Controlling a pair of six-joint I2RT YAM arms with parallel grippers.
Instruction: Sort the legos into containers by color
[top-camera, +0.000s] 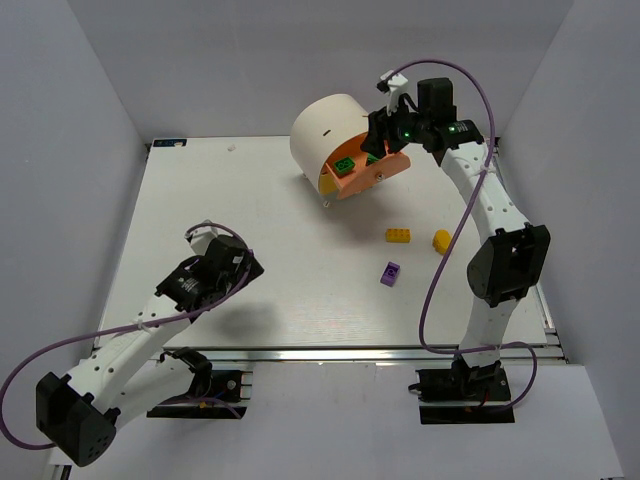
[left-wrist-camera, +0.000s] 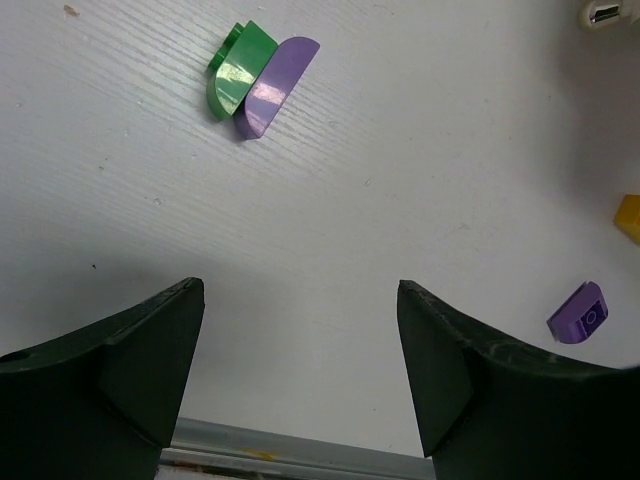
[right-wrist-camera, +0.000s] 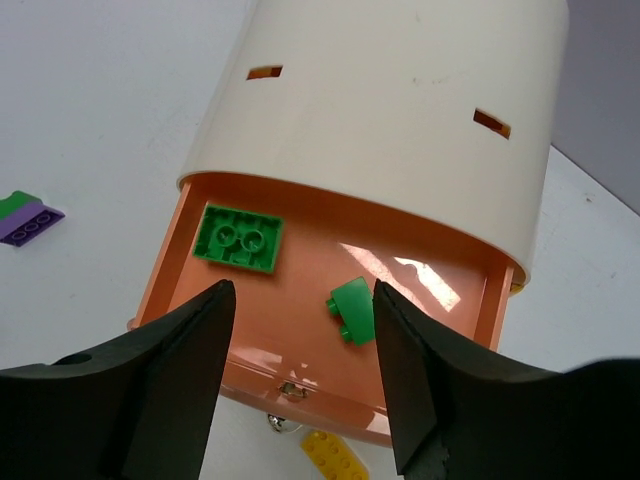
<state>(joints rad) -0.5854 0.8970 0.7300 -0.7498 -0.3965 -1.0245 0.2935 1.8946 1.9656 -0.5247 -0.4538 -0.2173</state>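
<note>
No legible text (none anywhere)

Bright, even overhead light, soft blurred shadow of the left arm (top-camera: 150, 325) on the white table (top-camera: 300, 300), white glare on the floor of the orange drawer (right-wrist-camera: 300, 290), wrist views sharp.

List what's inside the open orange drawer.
The drawer holds two green legos: a flat brick and a smaller brick. Its rear, inside the drum, is hidden.

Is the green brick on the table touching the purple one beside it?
Touching. The left wrist view shows the green brick pressed against the purple brick, no gap between.
</note>
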